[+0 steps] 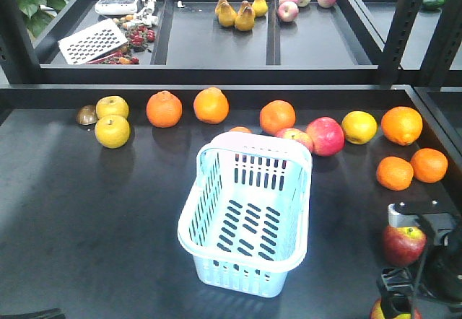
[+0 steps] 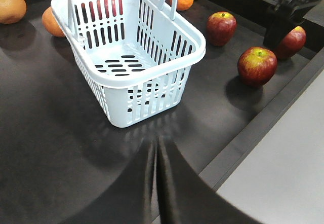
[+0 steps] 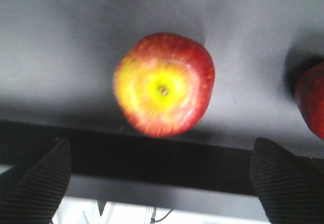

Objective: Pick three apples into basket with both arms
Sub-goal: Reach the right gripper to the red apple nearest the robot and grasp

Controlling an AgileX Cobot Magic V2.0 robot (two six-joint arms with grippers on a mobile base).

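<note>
The pale blue basket (image 1: 245,218) (image 2: 132,51) stands empty in the middle of the dark table, handle upright. A dark red apple (image 1: 404,243) (image 2: 221,27) lies to its right. A second apple (image 1: 393,310) (image 2: 257,65) sits by the front edge. A third apple (image 2: 292,40) is half hidden behind the right arm. My right gripper (image 3: 162,183) (image 1: 404,290) is open over the front edge, with an apple (image 3: 163,84) just beyond its fingers and another apple (image 3: 311,102) at the right border. My left gripper (image 2: 156,155) is shut and empty, short of the basket's near corner.
Oranges (image 1: 164,109) (image 1: 401,125), yellow fruits (image 1: 112,130) (image 1: 359,126) and two more red apples (image 1: 325,136) line the back of the table. Two oranges (image 1: 411,169) lie right of the basket. A raised shelf (image 1: 216,45) behind holds pears, a grater and other fruit. Black posts (image 1: 401,23) stand at right.
</note>
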